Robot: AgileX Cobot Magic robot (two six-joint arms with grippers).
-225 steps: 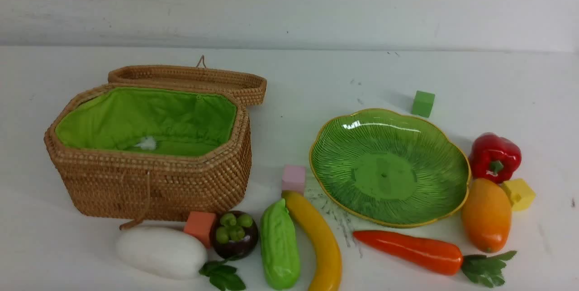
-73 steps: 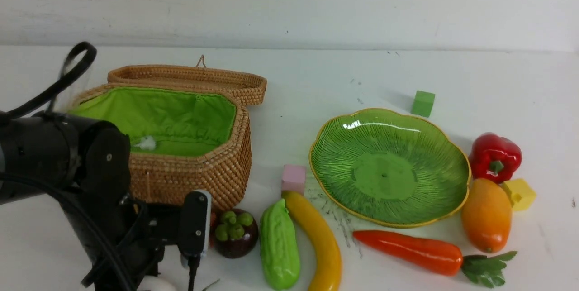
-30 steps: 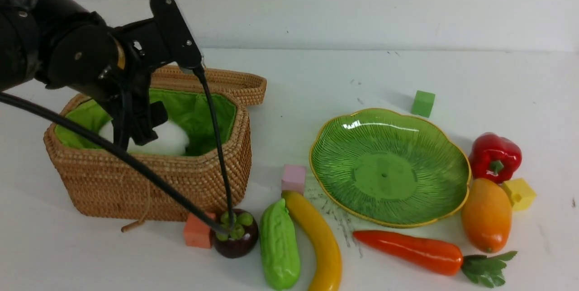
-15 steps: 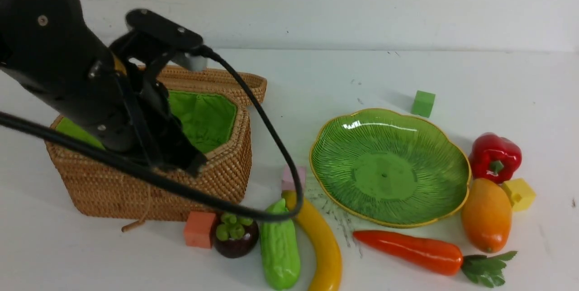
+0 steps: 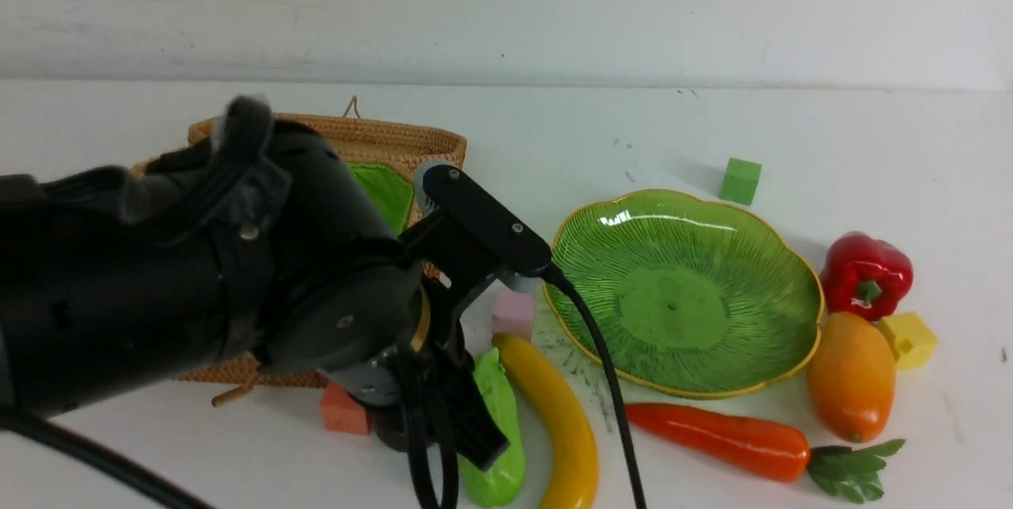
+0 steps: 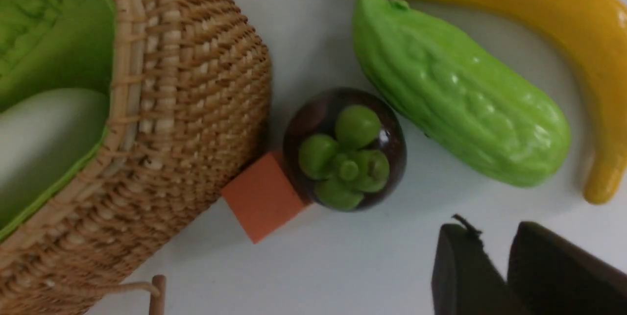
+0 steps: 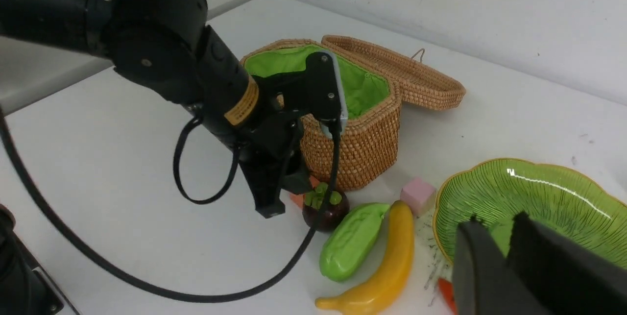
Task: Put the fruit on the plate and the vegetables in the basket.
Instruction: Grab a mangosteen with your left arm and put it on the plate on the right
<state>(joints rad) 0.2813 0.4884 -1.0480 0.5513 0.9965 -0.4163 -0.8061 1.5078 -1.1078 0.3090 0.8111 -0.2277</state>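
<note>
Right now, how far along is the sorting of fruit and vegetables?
Done: the white radish lies in the basket. In hand: nothing; the left fingers hang empty near the mangosteen. Left: the plate is bare, so banana, mangosteen and mango need placing there; cucumber, red pepper and carrot lie on the table, outside the basket.

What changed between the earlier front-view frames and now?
The left pincer carried the white oval toy radish into the green-lined wicker basket, let go, and swung down near the round dark purple mangosteen. Everything else stayed put.
</note>
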